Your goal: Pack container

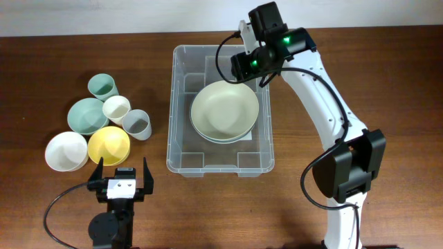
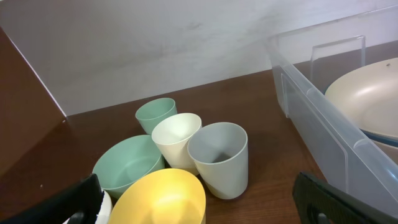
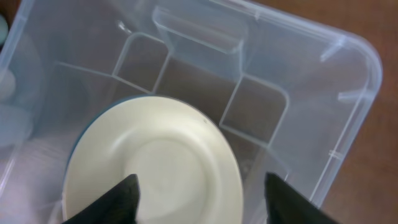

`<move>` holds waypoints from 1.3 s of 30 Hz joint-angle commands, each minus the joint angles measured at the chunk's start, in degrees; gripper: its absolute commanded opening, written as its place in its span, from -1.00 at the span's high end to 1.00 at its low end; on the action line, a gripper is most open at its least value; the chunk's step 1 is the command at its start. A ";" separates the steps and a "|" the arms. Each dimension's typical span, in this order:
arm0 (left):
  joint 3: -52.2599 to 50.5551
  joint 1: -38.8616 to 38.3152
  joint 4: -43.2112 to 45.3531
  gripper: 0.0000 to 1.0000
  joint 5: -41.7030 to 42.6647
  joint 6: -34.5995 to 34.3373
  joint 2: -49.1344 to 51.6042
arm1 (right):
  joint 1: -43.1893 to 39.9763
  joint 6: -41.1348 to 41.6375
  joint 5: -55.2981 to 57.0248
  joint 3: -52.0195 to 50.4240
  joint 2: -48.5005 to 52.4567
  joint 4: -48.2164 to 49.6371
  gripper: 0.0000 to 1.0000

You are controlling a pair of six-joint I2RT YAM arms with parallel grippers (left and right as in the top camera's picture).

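On the left of the bench (image 1: 41, 214) sits a cluster of loose dishes: a white bowl (image 1: 67, 151), a yellow bowl (image 1: 109, 144) and a teal bowl (image 1: 88, 115). With them are a green cup (image 1: 102, 86), a cream cup (image 1: 116, 108) and a grey cup (image 1: 137, 124). Just on the near side of them the left gripper (image 1: 122, 166) hovers, its fingers spread and empty, pointing toward the far side.

At centre stands the container (image 1: 171, 104), a clear bin whose long axis runs near to far. Inside it a large cream bowl (image 1: 225, 111) is nested on a bluish dish, of which only an edge shows.

Above the container's far right corner hovers the right gripper (image 3: 202, 202), its jaws released and holding nothing.

Everything not yet packed lies to the left of the container, directly beyond the left gripper and well apart from the right one. The left arm therefore looks the better placed for the next pick, carrying it rightward over the container's left wall.
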 commanded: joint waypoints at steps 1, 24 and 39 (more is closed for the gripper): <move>-0.42 -0.17 0.09 -0.99 -0.37 0.90 -0.48 | 0.11 0.26 0.50 0.85 0.09 -1.05 -0.01; -0.42 -0.17 0.09 -0.99 -0.37 0.90 -0.48 | 9.88 -4.66 -1.31 0.76 0.09 -35.89 0.92; -0.42 -0.17 0.09 -0.99 -0.37 0.90 -0.48 | 12.81 -5.70 -3.41 -11.39 0.96 -27.78 0.92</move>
